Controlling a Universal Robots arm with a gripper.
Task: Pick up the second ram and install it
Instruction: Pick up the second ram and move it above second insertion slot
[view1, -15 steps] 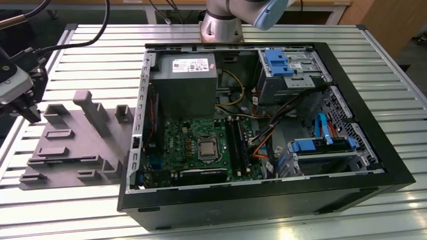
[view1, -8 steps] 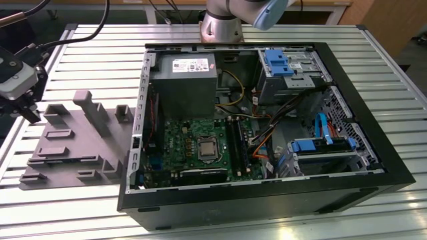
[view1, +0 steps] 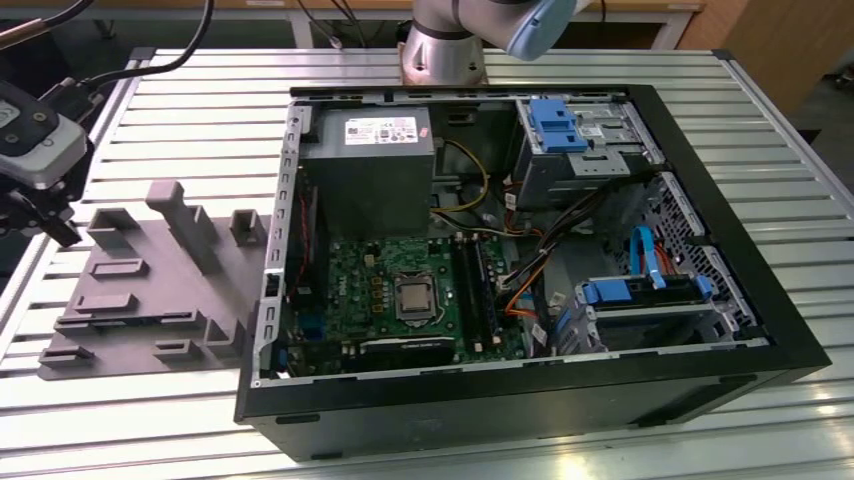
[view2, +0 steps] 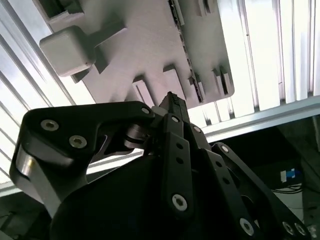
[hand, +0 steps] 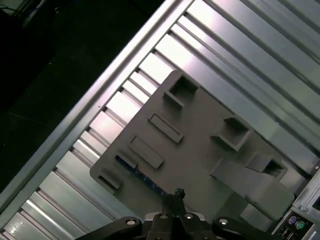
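Evidently, at the exterior view's left, the clenched, empty gripper (view1: 64, 238) is held near the 2nd ram (hand: 140, 175); opening is needed.

gripper (view2: 171, 100) above grey tray (view2: 150, 42), slatted table (view2: 262, 50)

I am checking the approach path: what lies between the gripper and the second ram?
In the first wrist view, the stretch between the gripper and the second ram, which rests in the grey tray, is bare tray surface.
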